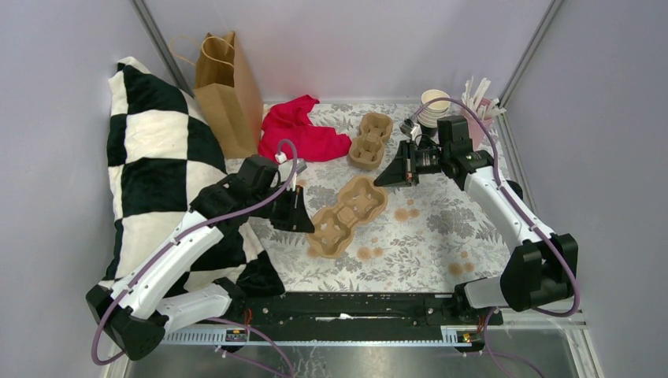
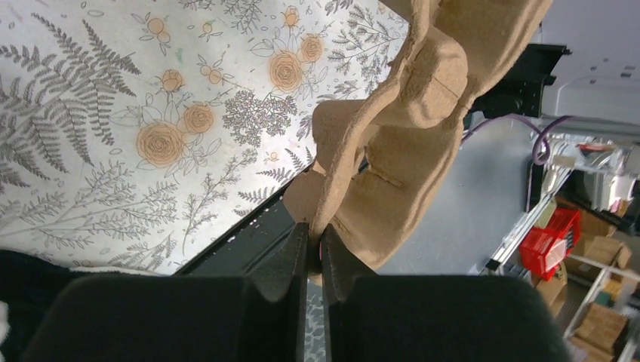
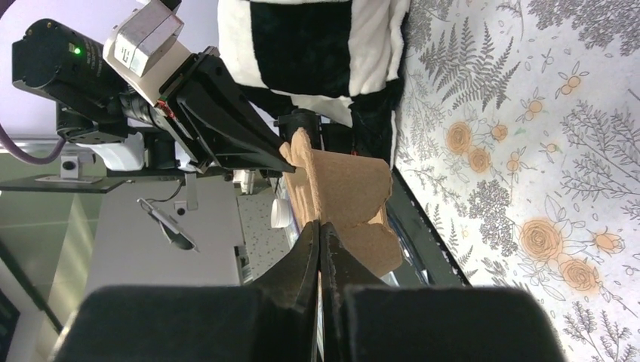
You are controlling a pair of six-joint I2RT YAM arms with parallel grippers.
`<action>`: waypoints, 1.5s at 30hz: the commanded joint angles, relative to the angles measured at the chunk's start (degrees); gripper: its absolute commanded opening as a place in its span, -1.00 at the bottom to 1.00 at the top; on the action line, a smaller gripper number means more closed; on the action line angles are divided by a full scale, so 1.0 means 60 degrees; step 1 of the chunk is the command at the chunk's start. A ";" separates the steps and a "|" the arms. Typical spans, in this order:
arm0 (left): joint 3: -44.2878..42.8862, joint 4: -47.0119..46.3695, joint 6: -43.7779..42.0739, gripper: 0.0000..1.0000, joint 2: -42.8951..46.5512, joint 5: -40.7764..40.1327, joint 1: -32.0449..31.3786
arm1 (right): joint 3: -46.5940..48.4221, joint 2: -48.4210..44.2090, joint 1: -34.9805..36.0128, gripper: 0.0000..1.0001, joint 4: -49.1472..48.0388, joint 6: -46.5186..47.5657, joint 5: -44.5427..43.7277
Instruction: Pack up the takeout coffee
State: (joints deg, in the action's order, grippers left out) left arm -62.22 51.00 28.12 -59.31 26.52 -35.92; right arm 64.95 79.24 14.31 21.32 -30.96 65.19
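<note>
Plainly, clutter rings the floral worktop (image 1: pixel 441 236): one checkered pillow (image 1: pixel 150 173) at nine o'clock, one brown paper bag (image 1: pixel 227 90) at eleven, one red cloth (image 1: pixel 303 130) beside the bag, and one stack of lidless paper cups (image 1: pixel 433 106) with one pink cup of white sticks (image 1: pixel 482 104) at one o'clock. There are two pulp cup carriers. The far carrier (image 1: pixel 370 140) lies at twelve, and the near carrier (image 1: pixel 346 216) sits at centre, its edge clenched in the left gripper (image 2: pixel 315 256). The right gripper (image 1: pixel 391 176) hangs between them, pressed together on the near carrier's edge. A small dark-topped thing just left of the stack, half hidden by the right arm, may be the takeout coffee (image 1: pixel 410 126); I cannot tell for sure.
</note>
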 commanded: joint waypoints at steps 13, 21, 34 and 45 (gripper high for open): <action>-0.6012 0.1692 0.0201 0.88 -0.2529 -0.6382 0.0534 | 0.0529 -0.1754 0.0113 -1.00 0.1161 -0.0119 -0.2207; -0.9669 0.1086 0.0325 0.89 -0.5455 -0.6836 0.3267 | 0.1626 -0.1806 0.0108 -1.00 0.2526 0.0434 -0.2398; -1.0981 -0.2318 -0.1247 0.18 -0.7823 -0.7857 0.5175 | 0.2477 -0.1362 0.0106 -1.00 0.3158 0.0702 -0.2340; -1.1254 -0.3998 0.0755 0.24 -0.9214 -0.5898 0.6757 | 0.3410 -0.0406 0.0106 -1.00 0.3740 0.1388 -0.2642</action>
State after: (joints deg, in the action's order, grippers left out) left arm -128.55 34.96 27.62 -112.60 -14.55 2.92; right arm 81.21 75.96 14.63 42.04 -24.88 50.02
